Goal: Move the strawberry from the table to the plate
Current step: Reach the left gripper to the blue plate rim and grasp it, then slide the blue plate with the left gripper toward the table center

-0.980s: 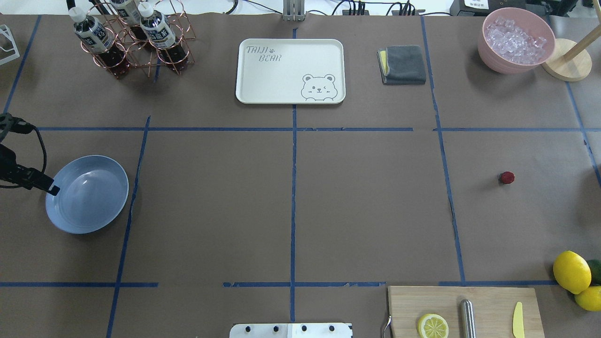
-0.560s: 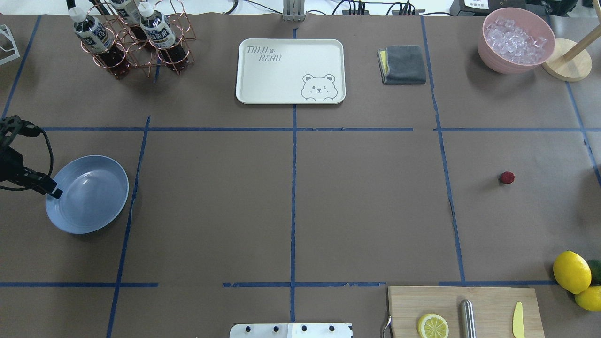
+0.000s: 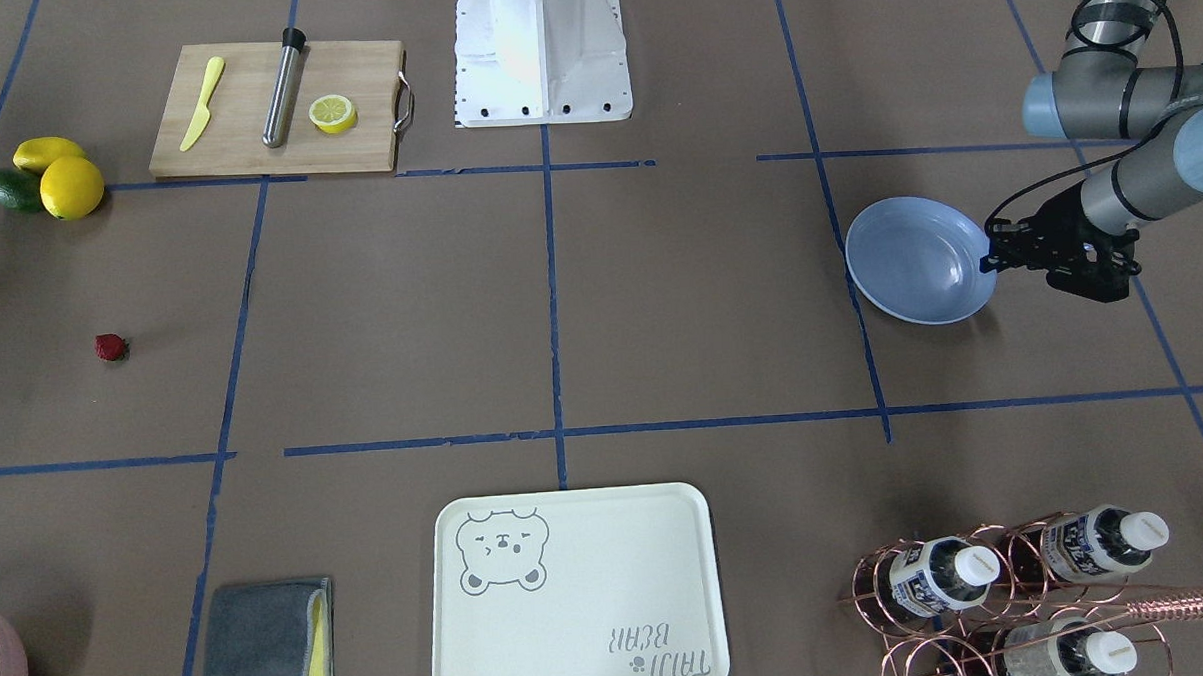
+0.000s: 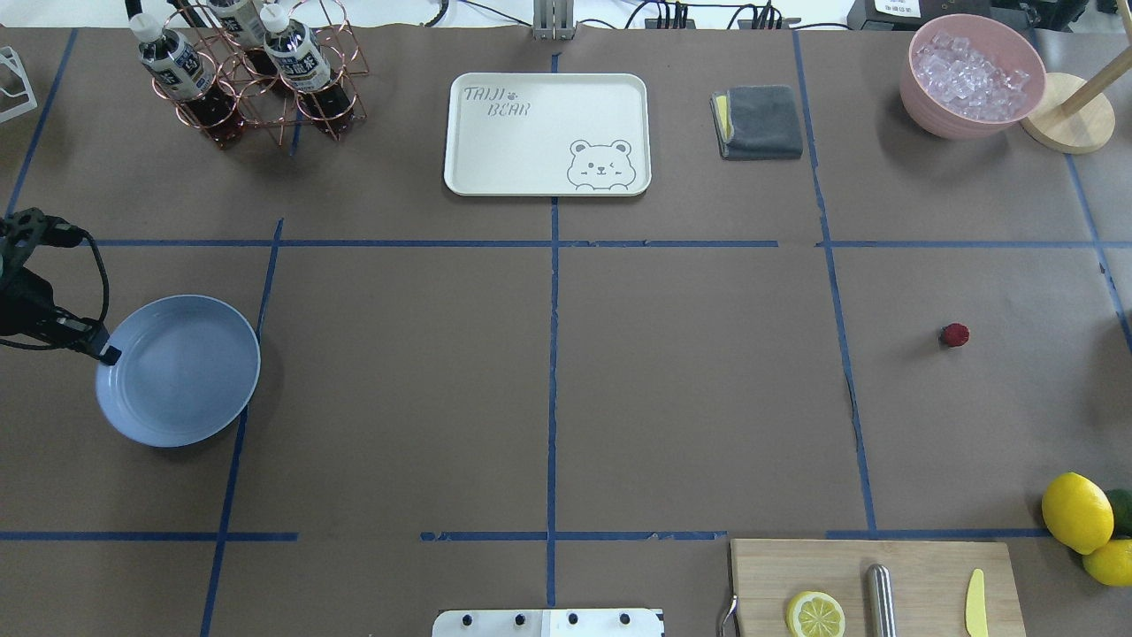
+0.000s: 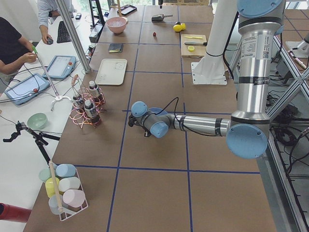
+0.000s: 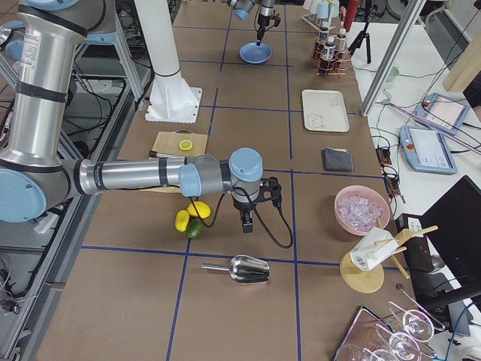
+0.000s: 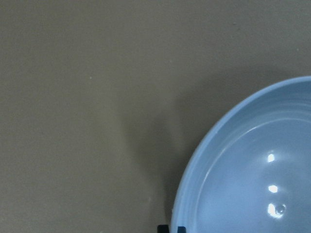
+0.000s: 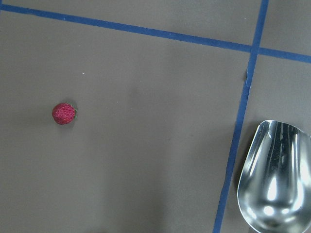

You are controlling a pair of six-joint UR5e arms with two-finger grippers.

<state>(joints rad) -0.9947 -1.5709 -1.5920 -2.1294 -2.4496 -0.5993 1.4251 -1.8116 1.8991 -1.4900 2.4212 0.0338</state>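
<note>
One small dark-red strawberry (image 4: 954,334) lies alone on the brown-paper table (image 4: 690,380) with its blue tape grid, to my right of the cream rectangular bear tray (image 4: 504,141) and nearer to me. One round light-blue plate (image 4: 186,416) sits to my left of that tray, also nearer to me, well apart from the berry. My left gripper (image 4: 108,356) is at the plate's rim, its two fingers pinched on the edge. My right gripper (image 6: 247,220) hangs above the table on the tray's right side; whether its fingers are spread or closed I cannot tell. Its wrist camera looks down on the berry and one shiny metal scoop (image 8: 274,179).

Right of the tray and close to me lie two whole yellow lemons (image 4: 1076,511). Beside them, one wooden cutting board (image 4: 920,566) carries one lemon half (image 4: 815,614). Left of the tray, three capped bottles (image 4: 296,55) stand in one copper wire rack (image 4: 265,115). Right of it lie one folded grey cloth (image 4: 765,122) and one pink bowl (image 4: 929,115) of ice.
</note>
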